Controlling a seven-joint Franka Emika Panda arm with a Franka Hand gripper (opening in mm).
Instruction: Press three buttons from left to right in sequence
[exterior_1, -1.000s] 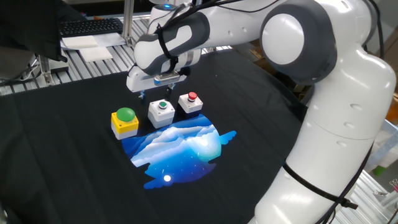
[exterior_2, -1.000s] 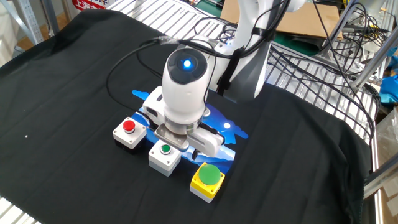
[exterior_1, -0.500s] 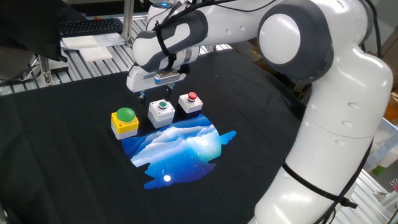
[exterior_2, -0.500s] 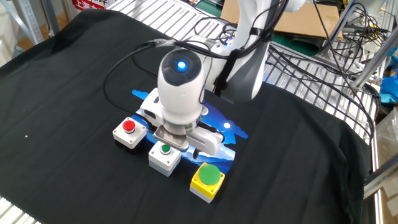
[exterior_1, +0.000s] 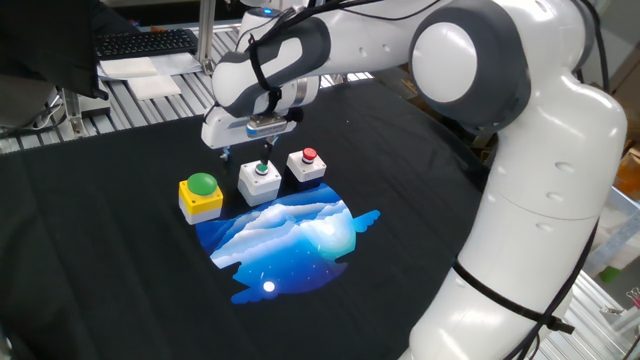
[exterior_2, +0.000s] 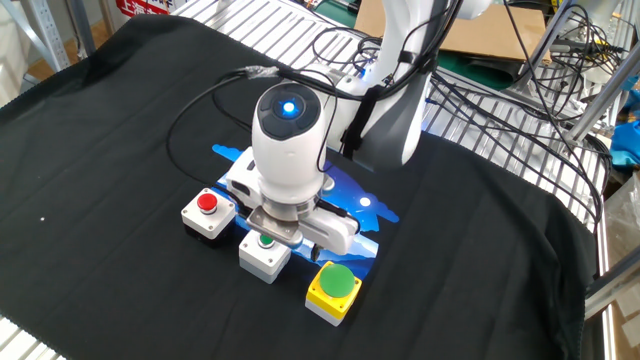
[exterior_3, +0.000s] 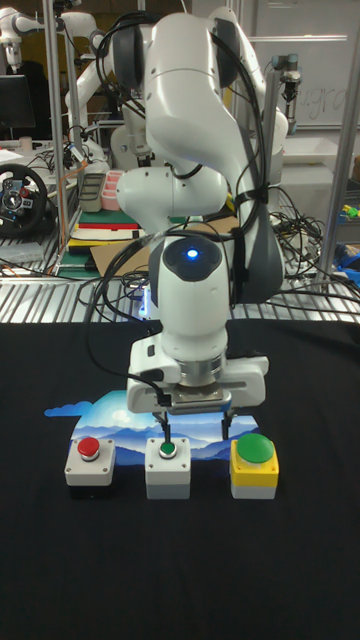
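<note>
Three buttons stand in a row on the black cloth: a yellow box with a big green dome, a white box with a small green button, and a white box with a small red button. My gripper points straight down, open, with nothing between its fingers. One fingertip sits on the small green button, with no gap that I can see. The other finger hangs between the middle box and the yellow one.
A blue-and-white printed patch lies on the cloth beside the boxes. A keyboard and papers sit at the back left on the metal table. Cables and a cardboard box lie past the cloth's far edge.
The hand has shifted slightly and sunk a little over the middle white box, bringing one fingertip down to the small green button. The boxes have not moved.
</note>
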